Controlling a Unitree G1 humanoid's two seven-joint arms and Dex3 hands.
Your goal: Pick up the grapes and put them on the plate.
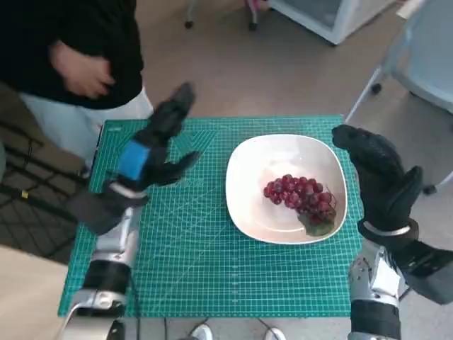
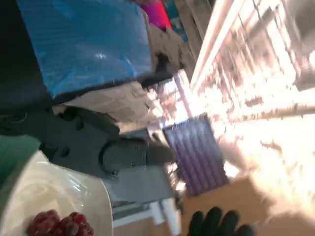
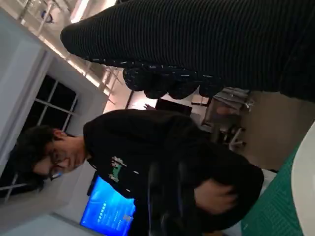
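Red grapes (image 1: 301,195) lie in a bunch on the white plate (image 1: 248,166), toward its side nearer my right arm, with a green leaf (image 1: 318,225) against the bunch on the edge closest to me. From the head camera I see the plate sitting on the green cutting mat (image 1: 184,262) that covers the small table, in the mat's right half.

My left hand (image 1: 152,152) is raised over the mat's left part, well apart from the plate, blue tape on its back, black fingers spread and reaching up and away from me; it holds nothing. My right hand (image 1: 379,173) in the knitted glove stands just beside the plate's right rim, fingers extended and apart, also holding nothing and not touching the grapes.

Through the left wrist camera I get the blue-taped back, a dark finger stretched out, a curve of the plate's rim (image 2: 74,189) and a few grapes (image 2: 59,223) at the frame's edge, with the gloved fingertips of the other hand (image 2: 216,223) showing past them. That picture is blurred and bright beyond the hand, so I cannot make out more.

Through the right wrist camera the glove (image 3: 197,44) is a dark band, and behind it a person (image 3: 162,167) in a black top stands at the table's far side. The head camera shows that same person's dark sleeve and hand (image 1: 81,71) beyond the mat's far left corner
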